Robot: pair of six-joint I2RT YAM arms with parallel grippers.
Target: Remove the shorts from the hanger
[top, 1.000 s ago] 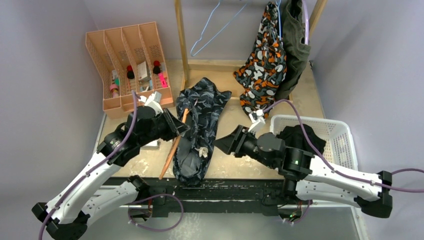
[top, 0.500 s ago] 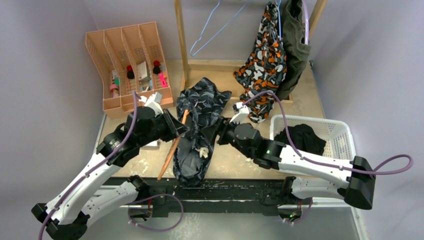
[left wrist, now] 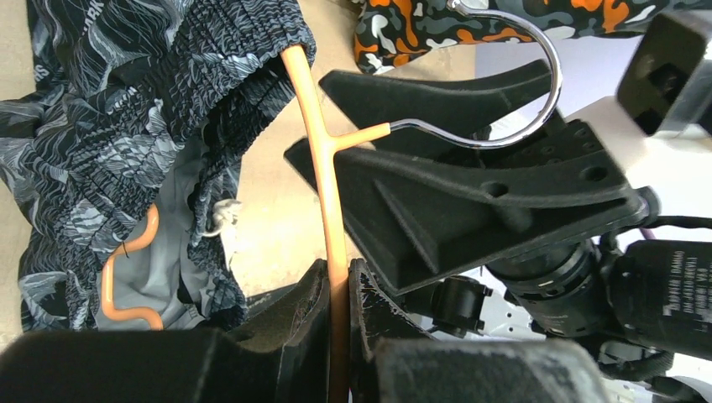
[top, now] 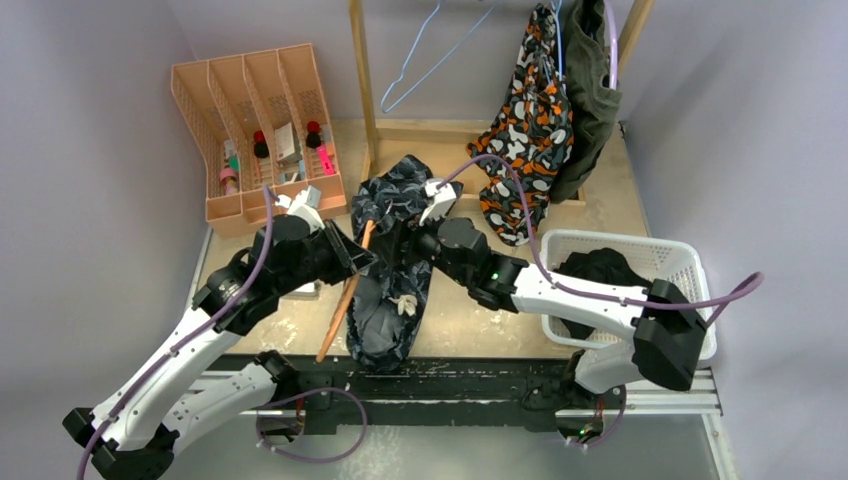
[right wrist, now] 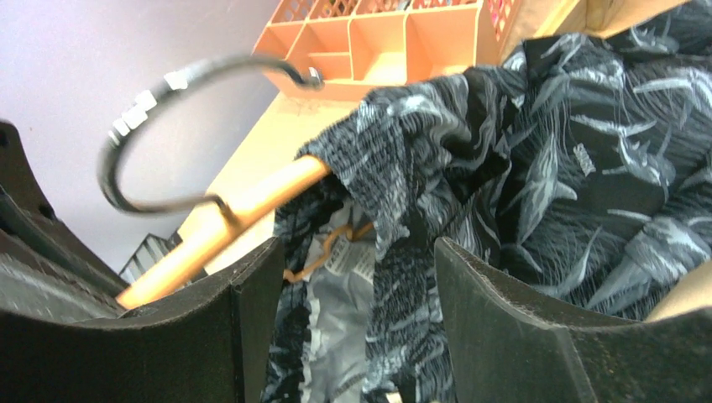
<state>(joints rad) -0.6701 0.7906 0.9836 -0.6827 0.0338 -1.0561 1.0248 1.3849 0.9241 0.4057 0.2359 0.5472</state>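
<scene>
Across the worktop (top: 455,322) lie the dark blue-grey patterned shorts (top: 388,315), spread lengthwise between the two arms and still threaded on their hanger. At the back, the camouflage shorts (top: 525,140) and the olive shorts (top: 590,90) hang side by side from the wooden rack (top: 362,90), touching each other. On the right sits the white basket (top: 690,262), and there are the black shorts (top: 600,270) bundled inside it.

Now the orange hanger (left wrist: 329,168): its bar runs up into the elastic waistband of the patterned shorts, and its metal hook curls out to the side. The left fingers (left wrist: 302,323) are clamped tight on that bar, one on each side of it. The right fingers (right wrist: 243,327) stand wide apart right at the waistband, with the gathered fabric just ahead of their tips and the bar just beyond. They are not pinching it.
</scene>
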